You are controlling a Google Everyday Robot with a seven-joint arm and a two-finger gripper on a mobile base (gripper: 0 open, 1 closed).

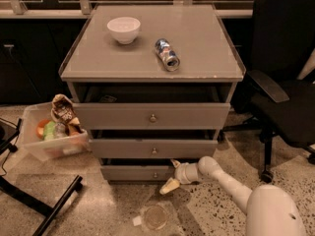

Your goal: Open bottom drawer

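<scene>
An office, by its black swivel chair [288,109], speckled floor [98,215] and grey drawer cabinet [152,117]; the claw [171,175] sits low, beneath the surface's [147,58] front edge.

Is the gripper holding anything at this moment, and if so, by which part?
Nothing is held. The gripper is low in front of the bottom drawer, its jaws apart, just beside the knob and not closed on it.

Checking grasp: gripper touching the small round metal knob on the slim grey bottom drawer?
Apart: camera view shows gripper right of knob, bare bottom drawer front between.
</scene>
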